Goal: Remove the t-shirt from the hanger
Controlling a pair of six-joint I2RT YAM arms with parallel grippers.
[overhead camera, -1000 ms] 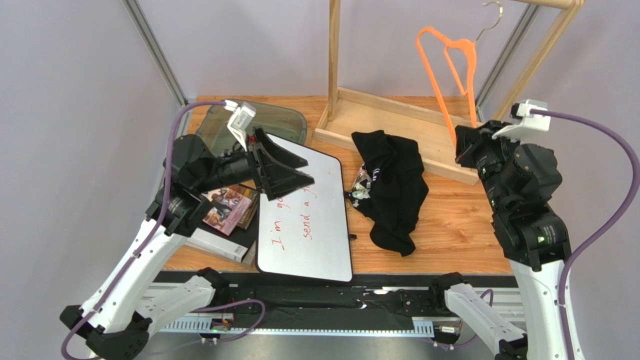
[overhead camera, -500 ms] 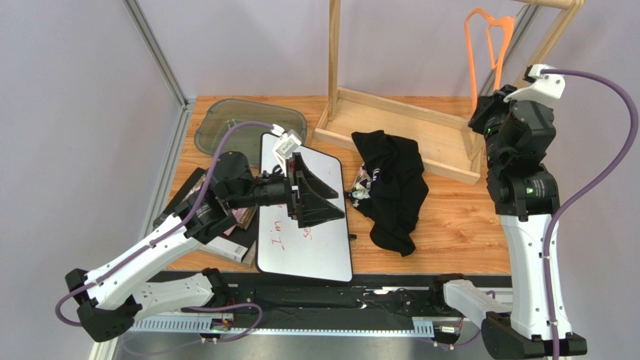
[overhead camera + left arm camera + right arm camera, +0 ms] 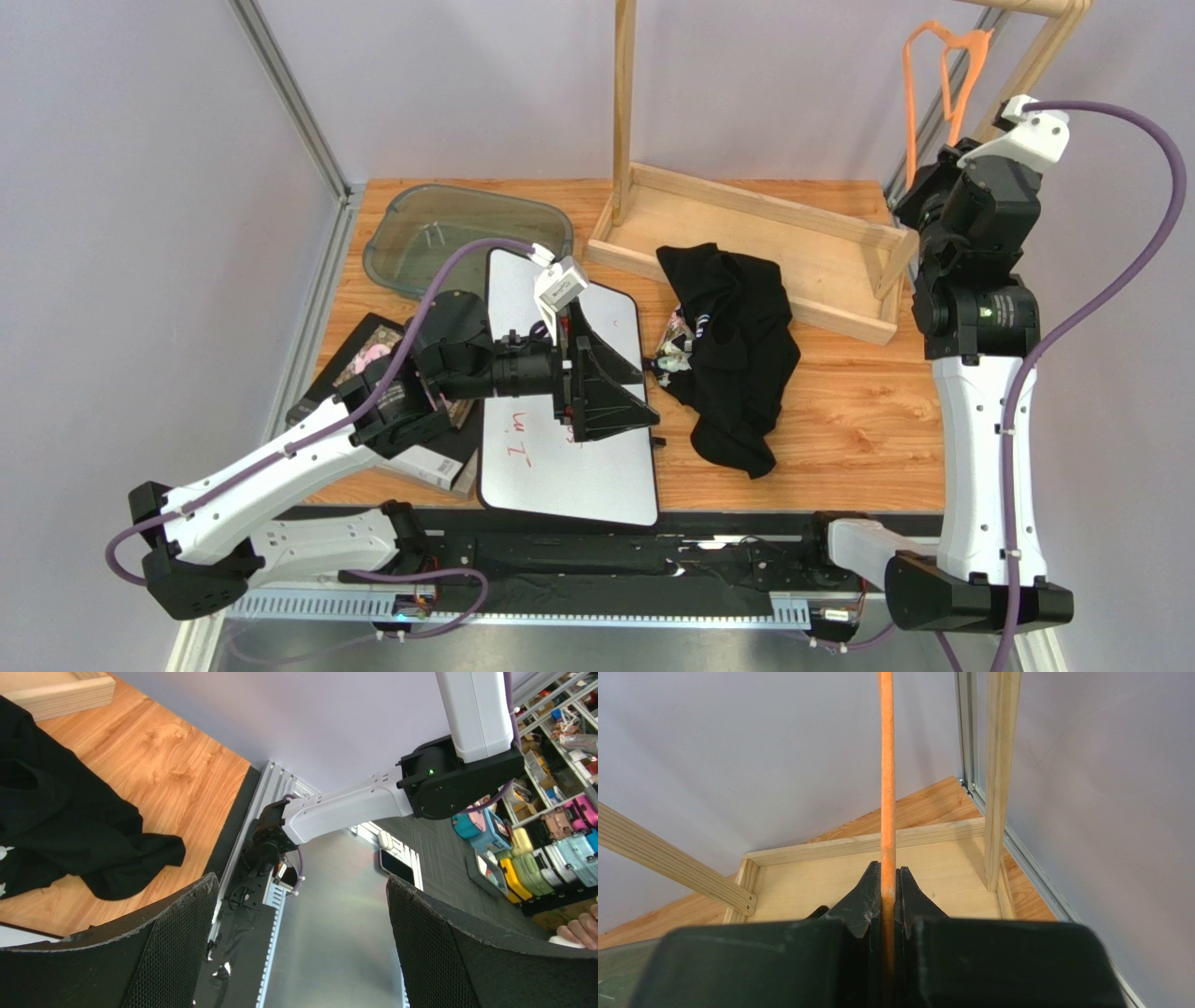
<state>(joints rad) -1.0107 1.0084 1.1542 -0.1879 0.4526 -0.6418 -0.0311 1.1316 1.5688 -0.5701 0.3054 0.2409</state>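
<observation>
The black t-shirt [image 3: 735,347] lies crumpled on the wooden table, off the hanger; its edge also shows in the left wrist view [image 3: 63,826]. The orange hanger [image 3: 937,84] is bare and held high at the back right, by the wooden rack's post. My right gripper [image 3: 932,175] is shut on the hanger's orange bar [image 3: 887,777], which runs up between the jaws [image 3: 887,882]. My left gripper [image 3: 617,396] is open and empty, over the whiteboard, left of the t-shirt; its fingers [image 3: 168,945] stand wide apart.
A tall pale wooden rack with a tray base [image 3: 744,238] stands at the back. A whiteboard [image 3: 568,462] with red writing lies at front centre. A dark glass lid [image 3: 463,235] and books [image 3: 379,364] lie at the left.
My right gripper has moved the hanger back and to the right, toward the rack's right post. My left gripper has moved right and forward over the whiteboard, nearer the t-shirt.
</observation>
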